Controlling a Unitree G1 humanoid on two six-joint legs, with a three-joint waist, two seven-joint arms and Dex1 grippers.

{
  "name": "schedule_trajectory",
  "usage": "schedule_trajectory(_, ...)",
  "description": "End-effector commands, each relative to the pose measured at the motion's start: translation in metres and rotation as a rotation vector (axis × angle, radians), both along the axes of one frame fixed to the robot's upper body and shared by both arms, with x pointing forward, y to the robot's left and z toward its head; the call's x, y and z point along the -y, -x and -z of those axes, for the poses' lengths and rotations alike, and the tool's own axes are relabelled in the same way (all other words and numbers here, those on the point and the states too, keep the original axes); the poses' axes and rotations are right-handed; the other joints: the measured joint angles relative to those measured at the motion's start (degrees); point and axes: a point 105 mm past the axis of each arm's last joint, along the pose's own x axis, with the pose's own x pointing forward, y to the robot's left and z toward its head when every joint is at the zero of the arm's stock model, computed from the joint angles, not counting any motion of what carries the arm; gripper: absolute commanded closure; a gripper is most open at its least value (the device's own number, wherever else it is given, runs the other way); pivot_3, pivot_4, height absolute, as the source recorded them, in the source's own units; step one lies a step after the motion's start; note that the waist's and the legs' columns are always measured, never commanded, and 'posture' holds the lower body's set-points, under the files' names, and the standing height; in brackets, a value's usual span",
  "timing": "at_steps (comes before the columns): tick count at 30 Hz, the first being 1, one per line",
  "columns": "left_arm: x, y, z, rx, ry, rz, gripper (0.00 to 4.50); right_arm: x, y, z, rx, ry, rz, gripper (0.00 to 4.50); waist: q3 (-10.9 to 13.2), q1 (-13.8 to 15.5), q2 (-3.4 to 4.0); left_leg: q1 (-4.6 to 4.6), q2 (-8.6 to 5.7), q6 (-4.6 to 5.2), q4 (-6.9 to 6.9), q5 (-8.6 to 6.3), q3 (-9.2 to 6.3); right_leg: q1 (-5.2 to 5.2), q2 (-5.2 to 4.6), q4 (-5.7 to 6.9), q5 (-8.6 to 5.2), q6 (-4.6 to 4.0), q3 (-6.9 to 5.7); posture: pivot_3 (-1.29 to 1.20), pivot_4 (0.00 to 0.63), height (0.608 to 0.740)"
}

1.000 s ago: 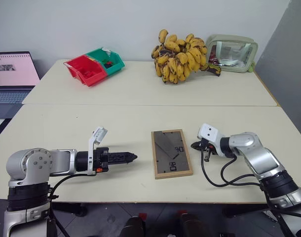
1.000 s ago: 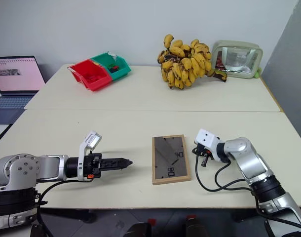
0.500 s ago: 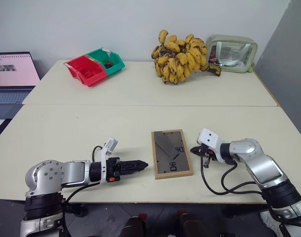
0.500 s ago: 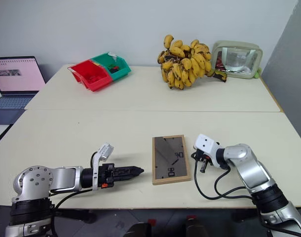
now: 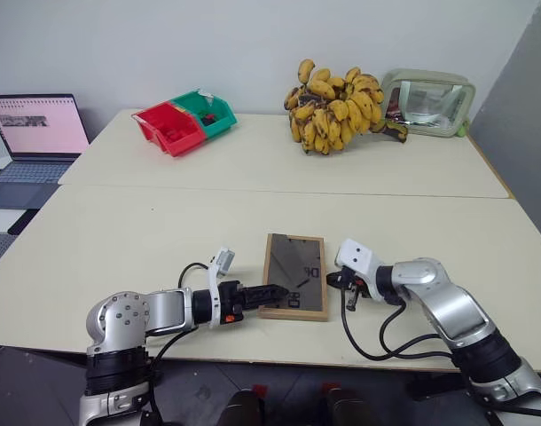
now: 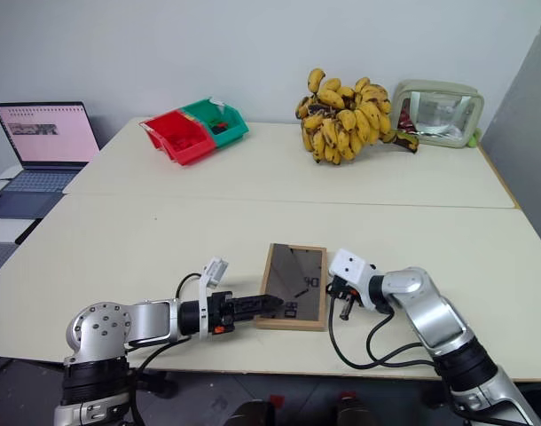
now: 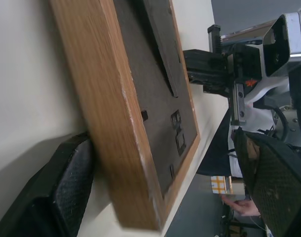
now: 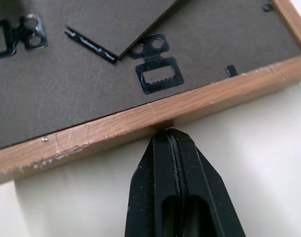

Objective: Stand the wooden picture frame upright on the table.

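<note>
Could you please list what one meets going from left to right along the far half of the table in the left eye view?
laptop → red bin → green bin → bunch of bananas → clear zip pouch

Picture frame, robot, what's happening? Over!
Left gripper open at the frame's near-left corner. Right gripper shut, tips against its right edge. Wooden picture frame flat, back up, not standing. Nothing blocking it.
</note>
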Motion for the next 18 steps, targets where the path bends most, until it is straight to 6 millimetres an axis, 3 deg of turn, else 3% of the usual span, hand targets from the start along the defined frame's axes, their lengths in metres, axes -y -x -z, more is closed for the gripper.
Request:
schedule_trajectory(1, 0.013, 0.015, 0.018, -0.088, -0.027, 0.062, 0.02, -0.008, 0.002, -0.009, 0.027, -0.028, -0.018, 4.50, 0.00, 0.00, 0.00, 0.00, 0.00, 0.00, 0.00, 0.00, 0.01, -0.01, 0.00, 0.00, 0.00, 0.00, 0.01, 0.00, 0.150, 0.740)
schedule_trajectory(3, 0.012, 0.013, 0.017, -0.087, -0.023, 0.051, 0.02, -0.008, 0.001, -0.009, 0.028, -0.029, -0.014, 4.50, 0.00, 0.00, 0.00, 0.00, 0.00, 0.00, 0.00, 0.00, 0.00, -0.01, -0.01, -0.01, 0.00, 0.01, 0.00, 0.00, 0.150, 0.740)
schedule_trajectory(7, 0.009, 0.001, 0.019, -0.058, -0.043, 0.003, 0.61, -0.007, -0.001, -0.008, 0.028, -0.027, -0.005, 4.50, 0.00, -0.04, 0.00, 0.00, 0.00, 0.01, 0.00, 0.00, 0.01, -0.01, 0.00, -0.01, 0.00, 0.01, 0.00, 0.00, 0.150, 0.740)
schedule_trajectory(12, 0.015, -0.007, 0.009, -0.028, 0.004, 0.001, 1.76, -0.005, -0.003, -0.008, 0.028, -0.026, 0.006, 4.50, 0.01, -0.05, -0.01, -0.01, 0.00, 0.01, 0.00, 0.00, 0.00, -0.02, 0.00, -0.01, 0.00, 0.03, -0.01, 0.00, 0.150, 0.740)
schedule_trajectory(18, 0.021, -0.012, 0.002, 0.031, 0.005, 0.004, 2.84, 0.000, -0.005, -0.008, 0.030, -0.025, 0.022, 4.50, 0.04, -0.11, -0.06, -0.12, 0.02, 0.00, 0.00, 0.00, -0.02, -0.11, 0.00, -0.01, 0.00, 0.03, -0.03, 0.00, 0.150, 0.740)
